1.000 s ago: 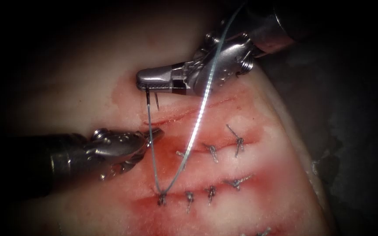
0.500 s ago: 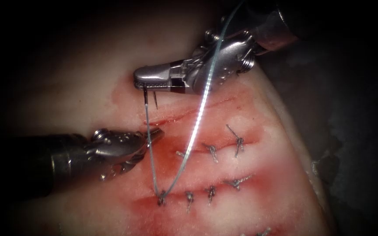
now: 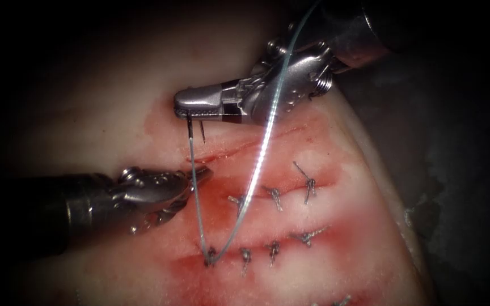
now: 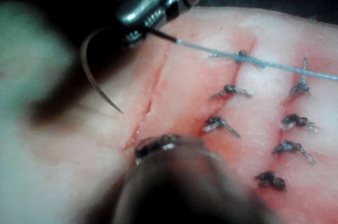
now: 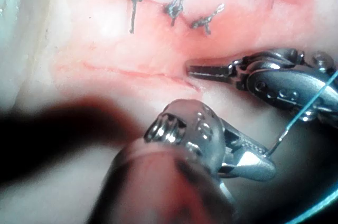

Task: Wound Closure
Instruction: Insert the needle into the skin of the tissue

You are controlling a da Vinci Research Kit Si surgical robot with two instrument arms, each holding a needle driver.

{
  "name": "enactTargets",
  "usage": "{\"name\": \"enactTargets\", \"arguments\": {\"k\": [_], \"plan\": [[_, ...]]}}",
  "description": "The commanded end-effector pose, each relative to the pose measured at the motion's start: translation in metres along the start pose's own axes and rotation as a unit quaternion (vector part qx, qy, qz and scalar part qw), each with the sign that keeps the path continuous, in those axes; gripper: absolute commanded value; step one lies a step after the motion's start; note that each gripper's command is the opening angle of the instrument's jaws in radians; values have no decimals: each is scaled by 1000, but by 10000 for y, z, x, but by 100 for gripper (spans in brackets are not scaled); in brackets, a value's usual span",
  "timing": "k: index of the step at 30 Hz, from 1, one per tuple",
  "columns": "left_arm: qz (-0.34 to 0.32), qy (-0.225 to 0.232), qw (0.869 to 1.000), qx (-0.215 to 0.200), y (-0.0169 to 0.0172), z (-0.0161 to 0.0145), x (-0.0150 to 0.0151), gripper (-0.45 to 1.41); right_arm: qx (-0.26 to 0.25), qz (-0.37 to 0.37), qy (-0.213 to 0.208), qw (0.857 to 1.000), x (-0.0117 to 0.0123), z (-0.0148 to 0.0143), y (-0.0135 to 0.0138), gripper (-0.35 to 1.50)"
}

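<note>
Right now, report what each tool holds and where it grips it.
The right tool holds the needle near its thread end, clear of the tissue. The left tool holds nothing; the thread runs past its tip.

Both end effectors, the right one (image 3: 191,107) and the left one (image 3: 197,173), were of polished, shiny metal. The needle (image 4: 95,78) was thin smooth metal. The thread (image 3: 259,153) looked glossy and smooth. The tissue (image 3: 324,226) was pale, wet and shiny, with glistening red fluid (image 3: 216,192).
</note>
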Motion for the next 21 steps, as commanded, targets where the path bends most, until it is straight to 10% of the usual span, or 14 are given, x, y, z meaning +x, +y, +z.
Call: {"name": "enactTargets", "arguments": {"k": [1,21], "plan": [[0,-2,1000,0,-2,7,-5,-45,1,-1,-1,1000,7,7,4,-35],[0,-2,1000,0,-2,7,-5,-45,0,-5,-2,1000,10,6,14,-35]]}}
